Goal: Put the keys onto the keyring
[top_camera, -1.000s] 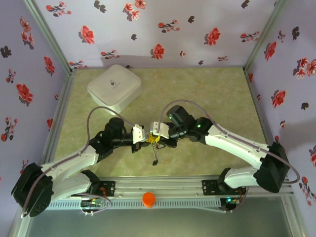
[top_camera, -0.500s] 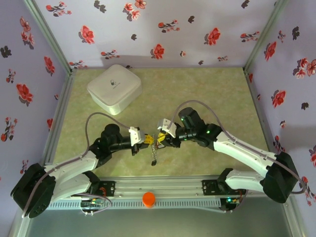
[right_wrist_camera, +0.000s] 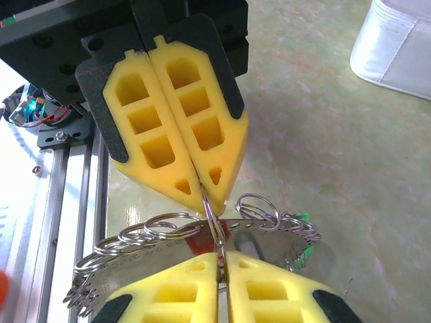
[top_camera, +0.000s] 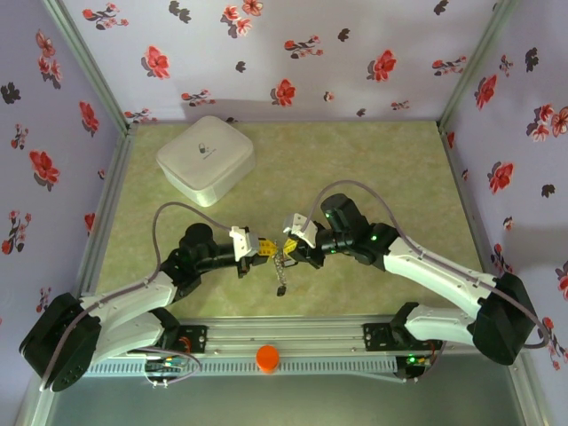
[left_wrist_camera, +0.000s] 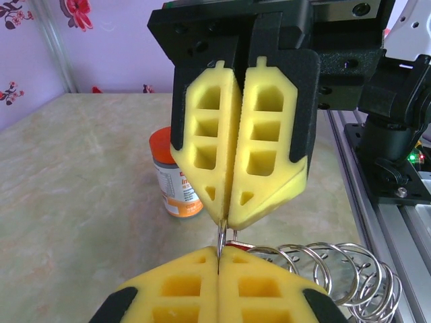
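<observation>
Yellow foam pads [left_wrist_camera: 182, 286] of your left pincer [left_wrist_camera: 219, 259] are pressed shut on the thin grey wire of the keyring [left_wrist_camera: 221, 239]. The right pincer [left_wrist_camera: 225, 222] meets it tip to tip from the right, and its pads also seem closed on this same wire. The keys [top_camera: 281, 266] hang in a bunch directly under the meeting point, over the near middle of the table [top_camera: 399, 177], with their small rings crowded along the hoop just beside both tips. For this step, I think you should let one pincer hold the hoop firm and slide the other along the wire only in small moves. That way the hoop does not twist and no key slips off.
</observation>
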